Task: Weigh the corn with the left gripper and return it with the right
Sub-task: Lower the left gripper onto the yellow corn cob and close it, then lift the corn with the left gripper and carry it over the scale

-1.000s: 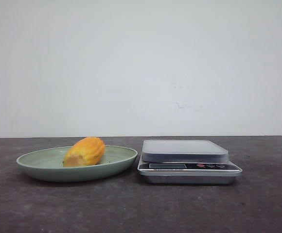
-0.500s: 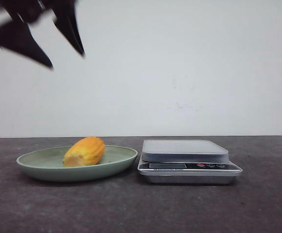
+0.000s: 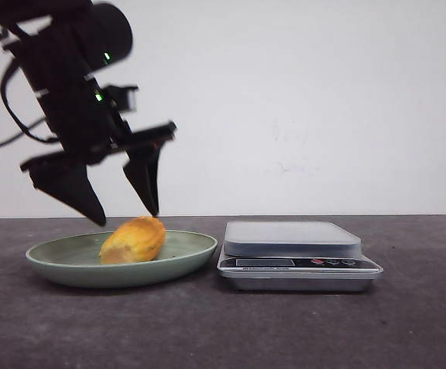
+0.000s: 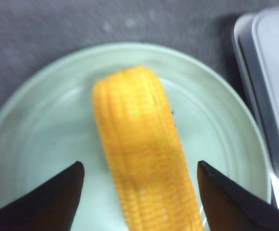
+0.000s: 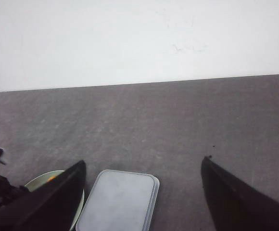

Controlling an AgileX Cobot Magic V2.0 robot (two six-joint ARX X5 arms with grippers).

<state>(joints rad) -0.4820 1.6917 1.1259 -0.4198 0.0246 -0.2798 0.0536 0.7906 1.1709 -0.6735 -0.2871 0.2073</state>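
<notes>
My left gripper (image 3: 123, 215) fingers spread wide just above corn (image 3: 133, 240) w/ nothing held; off-center closing could roll it across plate (image 3: 61, 261).

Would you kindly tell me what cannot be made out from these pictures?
- Scale display: too small in the front view to read; cut off by the edge in both wrist views.
- Corn: near end cut off by the left wrist frame.
- Right gripper: outside the front view; only dark fingertips show in its wrist view.
</notes>
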